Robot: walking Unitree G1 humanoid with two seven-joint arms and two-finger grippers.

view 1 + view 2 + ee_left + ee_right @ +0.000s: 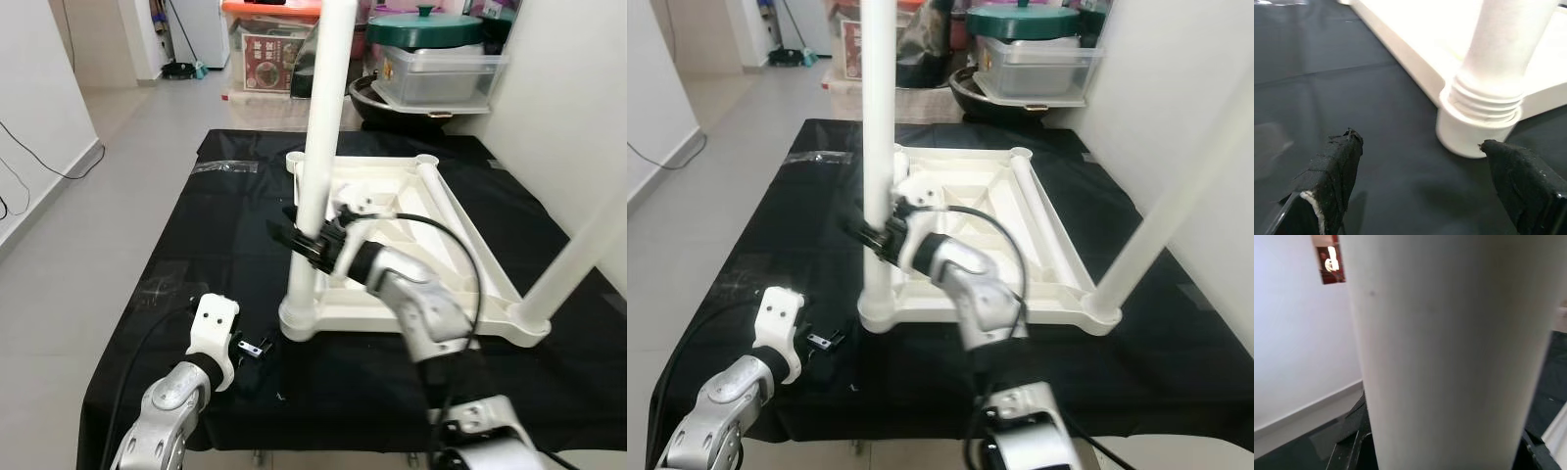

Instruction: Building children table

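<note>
On a black cloth [176, 235] spread over a table, the left gripper [1425, 183] rests low at the near left, its two black fingers [1334, 171] spread wide with nothing between them, pointing toward the threaded base of the nearest leg. Just to its right, a white table leg [323, 147] stands upright, screwed into the near-left corner socket [299, 321] of the upturned white children's tabletop [460, 245], which lies underside-up on the cloth. The right gripper [306, 241] reaches across from the right and clamps that leg partway up, fingers closed around the tube; the right wrist view shows the pale leg close against the camera. Farther right, a second leg [578, 264] rises from the near-right corner, leaning out of frame. Behind the cloth, storage boxes [441, 73] and a green-lidded pot [423, 27] sit stacked against the wall.
</note>
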